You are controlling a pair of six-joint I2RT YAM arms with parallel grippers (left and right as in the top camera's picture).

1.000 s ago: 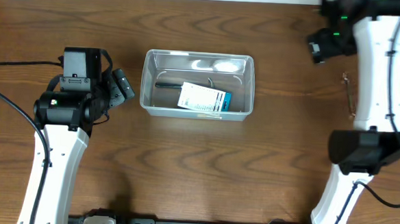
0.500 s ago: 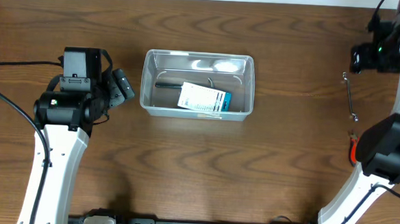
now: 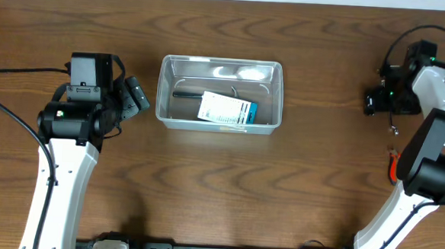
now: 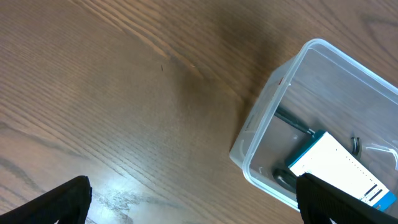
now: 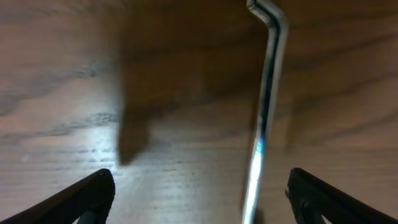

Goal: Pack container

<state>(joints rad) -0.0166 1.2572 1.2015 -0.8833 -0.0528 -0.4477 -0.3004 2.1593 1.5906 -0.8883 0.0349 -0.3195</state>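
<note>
**Right arm arriving at the next item.** My right pincer (image 3: pixel 372 103), a second ago farther back and well right of the clear rectangular plastic container (image 3: pixel 163 98), has swung down over the thin bent silver metal rod (image 5: pixel 267 93). Its jaws are wide and hold nothing, so a pick-up looks next. My left pincer (image 3: pixel 136 97) waits just left of the container, spread and empty. Inside lie a blue-and-white cardboard box (image 3: pixel 225 109) and a black-handled tool (image 3: pixel 186 94).

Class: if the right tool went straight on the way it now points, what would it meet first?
The right tool would probably meet the metal bar on the table, lying off-centre between its open fingers. Depth is unclear.
</note>
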